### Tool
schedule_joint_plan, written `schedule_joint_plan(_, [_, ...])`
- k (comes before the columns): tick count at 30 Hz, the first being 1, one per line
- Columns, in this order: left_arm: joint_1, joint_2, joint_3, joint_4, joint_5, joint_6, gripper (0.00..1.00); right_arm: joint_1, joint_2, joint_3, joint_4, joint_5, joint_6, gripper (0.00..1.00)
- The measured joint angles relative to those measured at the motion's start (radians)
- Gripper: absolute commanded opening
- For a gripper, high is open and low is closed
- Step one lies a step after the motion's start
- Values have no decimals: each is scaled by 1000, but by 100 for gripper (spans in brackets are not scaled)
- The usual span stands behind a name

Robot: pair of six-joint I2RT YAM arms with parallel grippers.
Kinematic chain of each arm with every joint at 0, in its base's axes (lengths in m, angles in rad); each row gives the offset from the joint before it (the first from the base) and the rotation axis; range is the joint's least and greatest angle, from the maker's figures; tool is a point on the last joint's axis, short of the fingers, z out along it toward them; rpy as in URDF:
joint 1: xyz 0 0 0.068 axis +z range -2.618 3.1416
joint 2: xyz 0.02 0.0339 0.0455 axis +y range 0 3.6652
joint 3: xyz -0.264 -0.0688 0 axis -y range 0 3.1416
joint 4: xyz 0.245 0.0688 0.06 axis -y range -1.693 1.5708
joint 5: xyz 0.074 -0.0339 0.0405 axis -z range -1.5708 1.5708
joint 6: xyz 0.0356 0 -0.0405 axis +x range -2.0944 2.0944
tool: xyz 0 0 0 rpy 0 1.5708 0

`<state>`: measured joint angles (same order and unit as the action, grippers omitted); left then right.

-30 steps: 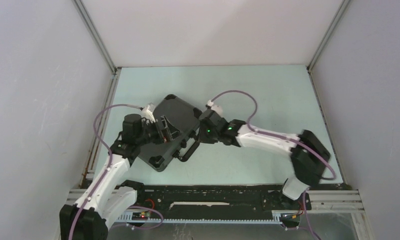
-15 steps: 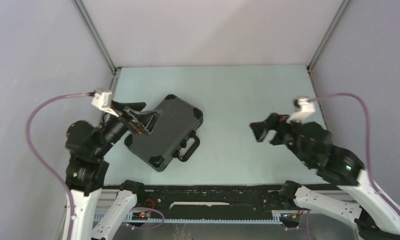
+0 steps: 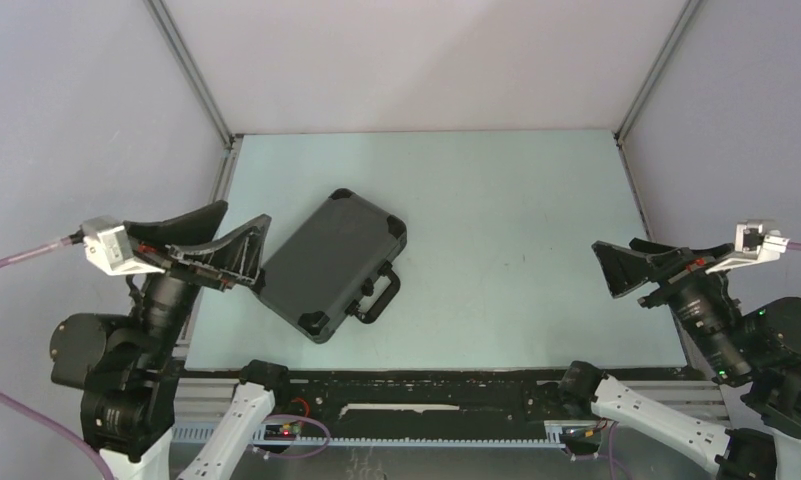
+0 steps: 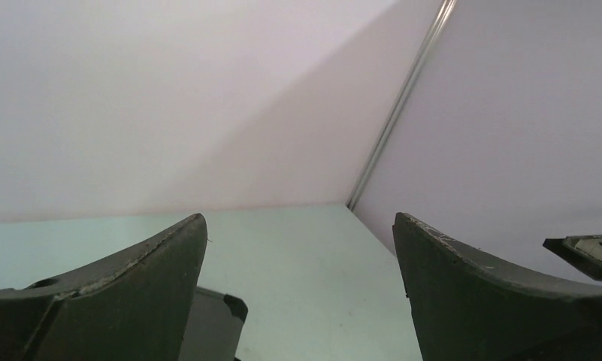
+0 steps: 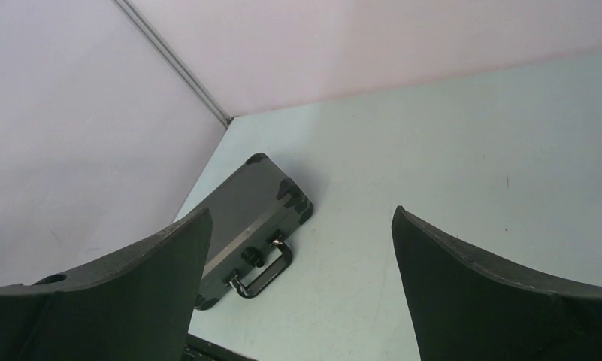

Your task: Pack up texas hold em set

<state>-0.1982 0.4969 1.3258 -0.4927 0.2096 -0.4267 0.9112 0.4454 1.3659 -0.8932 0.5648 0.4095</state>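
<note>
Overhead view of a pale green desk [image 3: 496, 200] boxed in by white walls on the left, back and right, with metal posts [image 3: 191, 70] rising at the two back corners and a black rail [image 3: 426, 385] along the near edge. Most of the desk surface is bare, with wide room across the centre, the back and the whole right half.

One black briefcase [image 3: 331, 262] lies flat and closed on the left-centre of the desk. Its long axis runs diagonally from near-left to far-right. Its handle [image 3: 376, 296] sits on the long side that faces near-right, pointing toward the middle of the near edge.

The left tool [image 3: 247, 212] is held up over the left edge of the desk, its two dark fingers spread wide and holding nothing. From above, its fingertips appear just beside the case's far-left long side. The left wrist camera shows only one corner of the case low in the frame, next to the left finger.

The right tool [image 3: 616, 262] is raised at the right edge of the desk, also spread wide and empty. It is well apart from the case, with bare desk between them.
</note>
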Motion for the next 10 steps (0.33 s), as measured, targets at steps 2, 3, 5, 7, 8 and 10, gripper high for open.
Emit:
schedule_joint_plan(2, [0, -7, 7, 15, -10, -2, 100, 0, 0, 12, 2, 4, -15, 100])
schedule_joint_plan(3, [0, -8, 10, 24, -14, -3, 100, 0, 0, 14, 3, 6, -21, 100])
schedule_joint_plan(5, [0, -8, 10, 40, -16, -11, 100, 0, 0, 15, 7, 7, -31, 100])
schedule_joint_plan(7, [0, -8, 10, 49, -16, -19, 100, 0, 0, 15, 7, 8, -39, 99])
schedule_joint_plan(8, [0, -8, 9, 53, -16, -22, 100, 0, 0, 15, 8, 11, -43, 100])
schedule_joint_plan(10, [0, -8, 8, 62, -16, -27, 100, 0, 0, 15, 7, 21, -46, 100])
